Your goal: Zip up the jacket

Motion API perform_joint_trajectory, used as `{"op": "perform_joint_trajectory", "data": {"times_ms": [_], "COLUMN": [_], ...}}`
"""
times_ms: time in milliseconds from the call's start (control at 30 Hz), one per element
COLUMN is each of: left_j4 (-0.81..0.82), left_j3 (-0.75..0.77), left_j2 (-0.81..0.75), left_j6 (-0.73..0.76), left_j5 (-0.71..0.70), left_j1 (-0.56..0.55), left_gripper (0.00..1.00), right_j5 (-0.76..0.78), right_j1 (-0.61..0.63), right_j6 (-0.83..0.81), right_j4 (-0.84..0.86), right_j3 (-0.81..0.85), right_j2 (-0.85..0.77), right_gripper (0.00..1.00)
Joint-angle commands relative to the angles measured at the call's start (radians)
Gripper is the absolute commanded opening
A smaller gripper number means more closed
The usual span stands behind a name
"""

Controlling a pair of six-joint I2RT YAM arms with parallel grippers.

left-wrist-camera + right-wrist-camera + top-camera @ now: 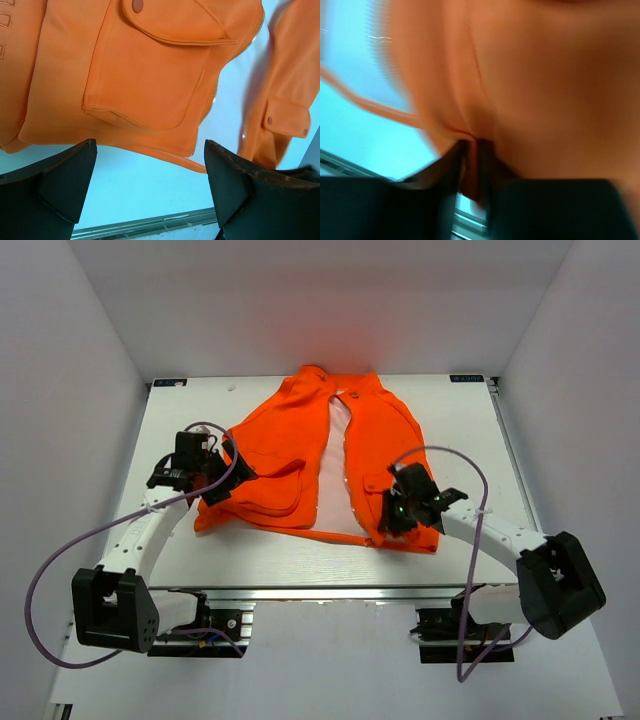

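White walls are seen on three sides of a pale table (pixel 480 440). On it the jacket (pixel 290 455) is spread open at the centre, collar toward 12 o'clock and hem toward 6, with the front panels parted and a pale gap shown between them. The left gripper (pixel 226 480) is held above the panel at 9 o'clock, near its pocket (pixel 145 80); its fingers (pixel 65 175) are spread wide and nothing is held between them. The right gripper (pixel 397 512) is placed at the hem of the other panel, about 5 o'clock, and in the blurred wrist view its fingers are seen drawn almost together with a fold of orange cloth pinched between them. The fabric is judged soft, light and limp, likely to bunch or slide on the smooth top when pulled. A hold is best taken at the hem corners beside the zipper (pixel 212 97), where some stiffness is lent to the edge by the teeth.
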Motion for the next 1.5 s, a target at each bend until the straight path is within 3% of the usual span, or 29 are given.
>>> {"op": "perform_joint_trajectory", "data": {"times_ms": [0,233,333,400,567,733,933,1067,1200,1467], "left_j4": [-0.018,-0.052,-0.05,-0.05,-0.058,-0.061,-0.064,-0.066,-0.061,-0.069], "left_j3": [-0.013,-0.009,-0.013,-0.012,0.008,0.0,-0.01,-0.012,-0.013,-0.009], "left_j2": [-0.001,0.022,0.025,0.031,0.062,0.063,0.063,0.065,0.068,0.066], "left_j6": [0.011,0.045,0.045,0.048,0.054,0.051,0.051,0.052,0.052,0.052], "left_j5": [0.004,-0.016,-0.027,-0.033,-0.044,-0.054,-0.064,-0.064,-0.067,-0.071], "left_j1": [-0.006,-0.017,-0.024,-0.032,-0.043,-0.05,-0.058,-0.064,-0.069,-0.076], "left_gripper": [0.98,0.98,0.98,0.98,0.98,0.98,0.98,0.98,0.98,0.98], "right_j5": [-0.125,-0.047,0.033,0.07,0.191,0.355,0.407,0.409,0.412,0.446], "right_j1": [-0.032,-0.022,0.02,0.078,0.257,0.303,0.359,0.363,0.363,0.366], "right_j6": [0.003,-0.187,-0.224,-0.222,-0.14,-0.008,0.048,0.063,0.062,0.075], "right_j4": [0.051,-0.135,-0.201,-0.224,-0.285,-0.334,-0.348,-0.337,-0.307,-0.307], "right_j3": [-0.076,0.085,0.13,0.162,0.217,0.236,0.239,0.243,0.234,0.248], "right_j2": [-0.01,-0.121,-0.162,-0.168,-0.075,0.058,0.163,0.195,0.212,0.25], "right_gripper": [0.34,0.71,0.76,0.87,0.87,0.87,0.84,0.69,0.67,0.51]}}
